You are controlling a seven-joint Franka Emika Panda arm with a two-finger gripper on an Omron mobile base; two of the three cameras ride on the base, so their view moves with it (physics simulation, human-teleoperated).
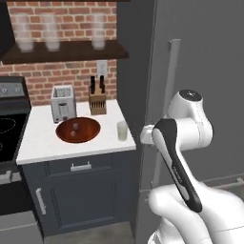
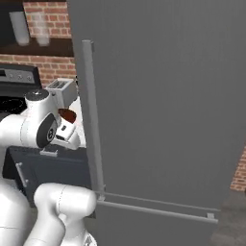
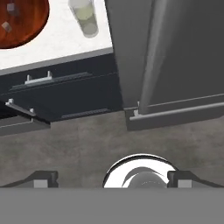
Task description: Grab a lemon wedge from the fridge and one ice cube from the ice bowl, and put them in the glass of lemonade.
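The fridge (image 1: 205,57) (image 2: 168,96) (image 3: 175,52) stands with its dark grey doors shut, so the lemon wedge is hidden. Its long bar handle (image 1: 172,86) (image 2: 91,120) runs vertically. The reddish-brown ice bowl (image 1: 78,129) (image 3: 17,22) sits on the white counter (image 1: 43,143) with a couple of ice cubes (image 3: 6,26) in it. To its right, by the counter's edge, stands the glass of lemonade (image 1: 122,130) (image 3: 85,17). My gripper (image 3: 113,179) is open and empty. It points down at the floor in front of the fridge, just right of the counter.
A toaster (image 1: 63,102) and a knife block (image 1: 97,100) stand at the back of the counter. A stove (image 1: 9,124) lies to the left. Frosted glasses (image 1: 50,33) line a shelf above. Dark cabinet fronts (image 3: 65,92) with handles are below the counter.
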